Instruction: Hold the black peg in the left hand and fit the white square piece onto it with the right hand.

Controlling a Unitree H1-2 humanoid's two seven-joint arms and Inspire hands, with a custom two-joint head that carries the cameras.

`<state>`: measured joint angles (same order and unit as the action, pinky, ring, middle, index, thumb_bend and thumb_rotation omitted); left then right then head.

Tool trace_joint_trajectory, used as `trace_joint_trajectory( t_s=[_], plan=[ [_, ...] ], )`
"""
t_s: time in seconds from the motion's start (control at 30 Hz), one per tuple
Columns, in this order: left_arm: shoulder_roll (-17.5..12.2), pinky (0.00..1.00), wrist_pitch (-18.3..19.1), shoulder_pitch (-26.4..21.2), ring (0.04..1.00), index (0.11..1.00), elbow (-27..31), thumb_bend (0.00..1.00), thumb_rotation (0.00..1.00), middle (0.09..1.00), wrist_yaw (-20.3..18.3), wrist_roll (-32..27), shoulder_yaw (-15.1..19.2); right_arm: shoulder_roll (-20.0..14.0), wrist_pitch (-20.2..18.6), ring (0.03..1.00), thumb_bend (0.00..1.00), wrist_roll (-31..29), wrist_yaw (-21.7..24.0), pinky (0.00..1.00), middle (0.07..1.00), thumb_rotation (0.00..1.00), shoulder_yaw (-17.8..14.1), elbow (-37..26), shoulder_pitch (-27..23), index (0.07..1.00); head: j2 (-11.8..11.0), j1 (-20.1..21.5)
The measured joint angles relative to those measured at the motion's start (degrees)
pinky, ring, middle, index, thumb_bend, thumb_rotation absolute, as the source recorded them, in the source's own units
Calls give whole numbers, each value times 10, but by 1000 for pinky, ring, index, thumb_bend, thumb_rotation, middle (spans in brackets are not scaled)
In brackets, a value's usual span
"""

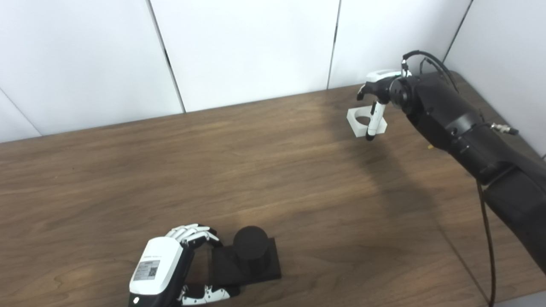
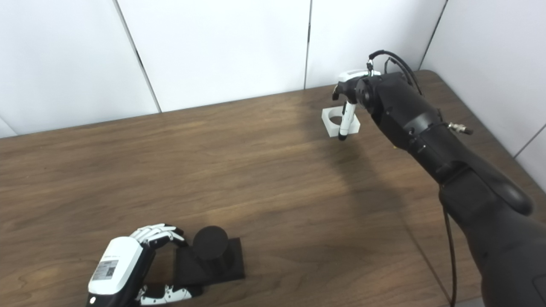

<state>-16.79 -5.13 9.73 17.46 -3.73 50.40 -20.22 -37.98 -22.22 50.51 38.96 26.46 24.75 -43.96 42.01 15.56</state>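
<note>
The black peg stands upright on its black square base near the table's front left. My left hand is at the base's left end, with fingers curled over its far corner and the thumb against its near corner. The white square piece, which has a round hole, lies flat at the far right of the table. My right hand hovers over it, with the thumb pointing straight down at its near edge. The other fingers are mostly hidden behind the wrist. The piece rests on the table.
The brown wooden table ends at white wall panels behind and to the right. The right forearm and its hanging cable cross the table's right side. A small yellowish speck lies beside the forearm.
</note>
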Motion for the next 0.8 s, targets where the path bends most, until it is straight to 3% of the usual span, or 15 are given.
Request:
trace_joint_trajectory(
  t_s=[0.37, 0.57, 0.8],
  plan=[
    [0, 799, 1, 0, 799, 488, 0, 517, 45, 743, 0, 0, 0, 0, -1, 1000, 896, 2, 2, 1000, 982, 209, 1, 0, 0, 849, 3, 1],
    [0, 805, 1, 0, 803, 488, 1, 517, 45, 745, -2, 0, 1, 0, -1, 997, 843, 1, 3, 1000, 904, 179, 1, -1, 2, 737, 3, 1],
    [0, 799, 1, 0, 800, 488, 3, 517, 45, 744, -6, 0, 2, 0, -1, 981, 807, -18, -15, 990, 849, 125, -26, -4, 18, 645, 7, 1]
  ],
)
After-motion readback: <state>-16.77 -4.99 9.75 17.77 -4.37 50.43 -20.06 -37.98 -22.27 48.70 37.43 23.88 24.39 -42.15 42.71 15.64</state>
